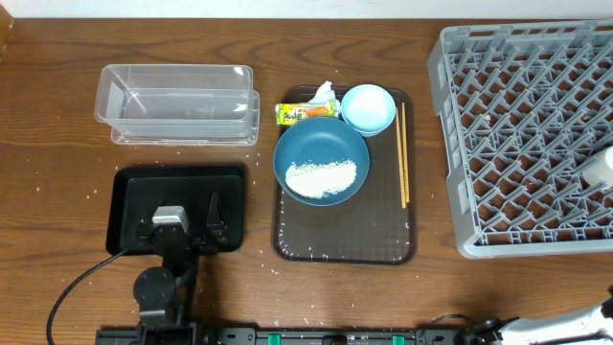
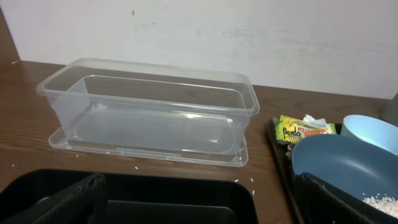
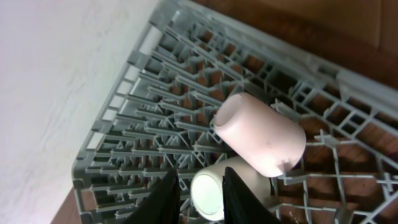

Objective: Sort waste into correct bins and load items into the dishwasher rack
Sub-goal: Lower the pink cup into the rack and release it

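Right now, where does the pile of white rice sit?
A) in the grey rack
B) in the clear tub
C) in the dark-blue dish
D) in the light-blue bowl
C: the rice lies heaped in the dark-blue dish on the brown tray, while the clear tub holds no pile.

The table (image 1: 57,125) is noted as dark wood with visible grain and a slight sheen. The clear tub (image 2: 149,124) is recorded as transparent glossy plastic, the black tray (image 1: 129,187) as smooth glossy plastic, the rack (image 1: 448,125) as matt grey moulded plastic. The chopsticks (image 1: 403,153) are judged bare pale wood, the wrapper (image 1: 302,113) shiny printed film.
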Controlling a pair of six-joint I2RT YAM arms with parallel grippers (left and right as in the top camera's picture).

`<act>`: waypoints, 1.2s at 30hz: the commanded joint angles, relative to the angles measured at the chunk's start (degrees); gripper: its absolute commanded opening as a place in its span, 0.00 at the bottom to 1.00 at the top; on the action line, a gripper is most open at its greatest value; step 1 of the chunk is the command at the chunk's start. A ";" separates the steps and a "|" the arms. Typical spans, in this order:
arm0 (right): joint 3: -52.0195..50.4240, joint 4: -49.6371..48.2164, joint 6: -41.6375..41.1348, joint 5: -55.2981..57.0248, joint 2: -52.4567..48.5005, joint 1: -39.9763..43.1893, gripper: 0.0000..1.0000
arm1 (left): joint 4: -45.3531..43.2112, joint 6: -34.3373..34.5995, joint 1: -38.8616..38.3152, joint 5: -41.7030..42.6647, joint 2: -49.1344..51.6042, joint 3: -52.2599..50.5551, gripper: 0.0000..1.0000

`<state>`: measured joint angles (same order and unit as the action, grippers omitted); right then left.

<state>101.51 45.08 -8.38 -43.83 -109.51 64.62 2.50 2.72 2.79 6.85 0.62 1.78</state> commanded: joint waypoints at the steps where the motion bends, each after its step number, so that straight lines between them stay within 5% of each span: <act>1: 0.44 -0.61 -1.25 4.59 4.02 -2.99 0.21 | 1.01 -0.57 -0.24 -0.02 -0.35 -1.55 0.98; 13: 0.44 -8.02 -0.50 37.16 -2.23 -19.21 0.01 | 1.01 -0.57 -0.24 -0.02 -0.35 -1.55 0.98; 36: -0.42 -10.56 -0.57 46.58 -7.76 -21.16 0.01 | 1.01 -0.57 -0.24 -0.04 -0.35 -1.55 0.98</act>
<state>101.51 34.61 -9.39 1.83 -115.83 43.16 2.50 2.72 2.79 6.85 0.62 1.78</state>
